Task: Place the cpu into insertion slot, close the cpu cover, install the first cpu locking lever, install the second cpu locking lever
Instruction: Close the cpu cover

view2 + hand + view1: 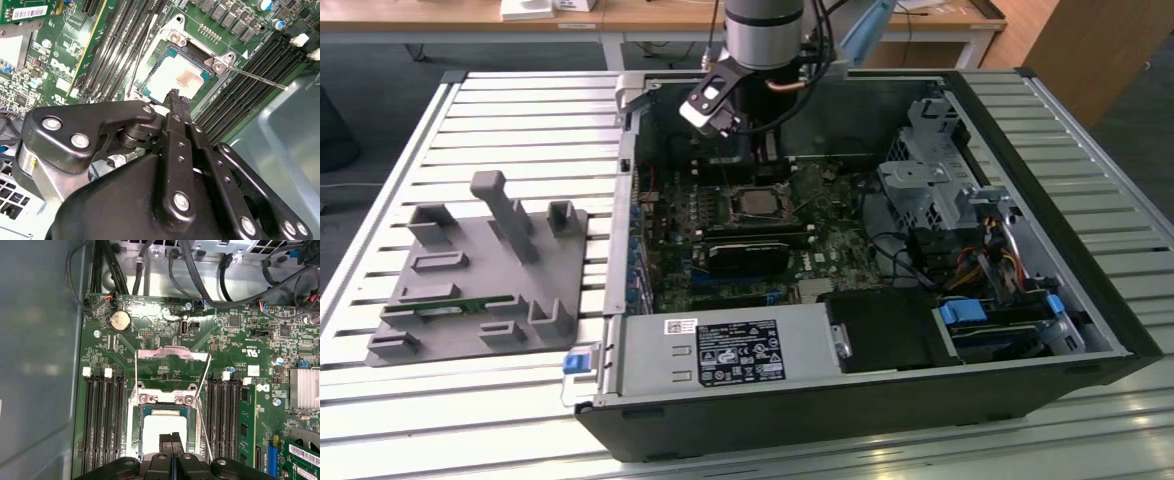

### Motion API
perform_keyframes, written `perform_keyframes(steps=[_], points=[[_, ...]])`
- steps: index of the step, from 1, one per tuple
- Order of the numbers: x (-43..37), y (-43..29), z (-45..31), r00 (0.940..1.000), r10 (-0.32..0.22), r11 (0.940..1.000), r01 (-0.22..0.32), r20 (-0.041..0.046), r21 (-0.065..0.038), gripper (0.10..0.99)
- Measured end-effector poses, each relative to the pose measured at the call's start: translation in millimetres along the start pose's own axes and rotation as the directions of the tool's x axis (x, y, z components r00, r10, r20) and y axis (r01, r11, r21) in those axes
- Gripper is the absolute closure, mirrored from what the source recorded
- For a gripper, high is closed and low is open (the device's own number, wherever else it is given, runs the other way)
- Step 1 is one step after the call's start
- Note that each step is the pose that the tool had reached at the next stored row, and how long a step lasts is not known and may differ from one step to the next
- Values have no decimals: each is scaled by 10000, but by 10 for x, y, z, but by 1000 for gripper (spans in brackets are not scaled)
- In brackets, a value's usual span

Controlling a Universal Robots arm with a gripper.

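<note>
Pressed together, the gripper (171, 440) hangs directly over the cpu (152, 427) lying in the insertion slot (131, 432); the cpu cover (172, 354) stands open just beyond its tips. Pressing off-centre could tilt the chip, bending contacts.

The cpu (157, 427) lay flat, silver-grey top up, in the insertion slot (133, 430) on the green board (150, 320). The cpu cover (172, 354) stood swung open on its hinge, with the locking levers (136, 372) unlatched.
</note>
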State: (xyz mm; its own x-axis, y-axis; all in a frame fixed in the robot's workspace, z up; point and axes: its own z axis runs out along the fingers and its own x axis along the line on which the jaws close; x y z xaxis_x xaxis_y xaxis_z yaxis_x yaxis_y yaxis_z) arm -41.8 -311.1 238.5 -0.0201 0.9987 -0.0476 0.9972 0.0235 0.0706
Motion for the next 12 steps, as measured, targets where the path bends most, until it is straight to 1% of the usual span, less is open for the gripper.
perform_keyframes(steps=[12], points=[[-2, 3, -38, 10000, 16, 10000, -16, 1, 2, 980]])
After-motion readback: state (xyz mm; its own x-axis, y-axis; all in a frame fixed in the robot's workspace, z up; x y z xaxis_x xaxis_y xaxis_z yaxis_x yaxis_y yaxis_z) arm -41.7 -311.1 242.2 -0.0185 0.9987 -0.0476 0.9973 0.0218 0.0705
